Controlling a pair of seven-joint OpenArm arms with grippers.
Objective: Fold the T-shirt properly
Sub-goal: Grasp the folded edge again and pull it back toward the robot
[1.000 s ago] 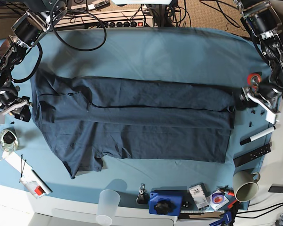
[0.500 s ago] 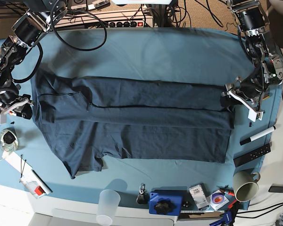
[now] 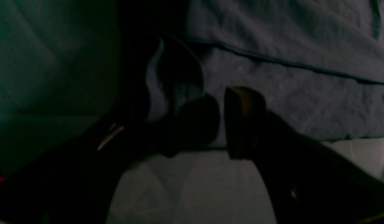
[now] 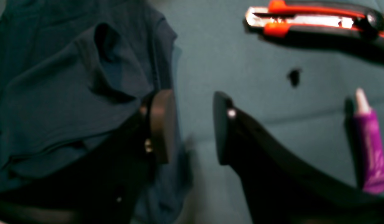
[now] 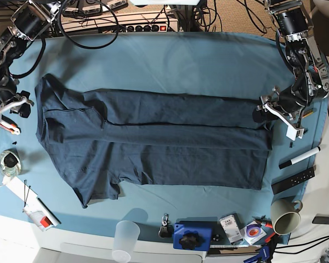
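Observation:
The dark navy T-shirt (image 5: 153, 139) lies flat across the teal table cloth (image 5: 181, 60), its far long side folded over the middle. My left gripper (image 5: 261, 112) is at the shirt's right edge. In the left wrist view its fingers (image 3: 241, 121) stand apart over the shirt (image 3: 288, 77), and a curl of hem rises between them. My right gripper (image 5: 17, 105) is at the shirt's left edge. It is open (image 4: 193, 124), with one finger (image 4: 160, 124) over the shirt's rumpled edge (image 4: 70, 93) and the other over table cloth.
An orange utility knife (image 4: 316, 18) and a purple tube (image 4: 369, 146) lie beside my right gripper. A clear cup (image 5: 126, 238), a blue block (image 5: 192, 235), a mug (image 5: 285, 216) and a marker (image 5: 300, 158) line the front and right edges.
My right gripper has moved toward the back along the shirt's left edge. My left gripper has moved in from the table's right side to the shirt's right edge.

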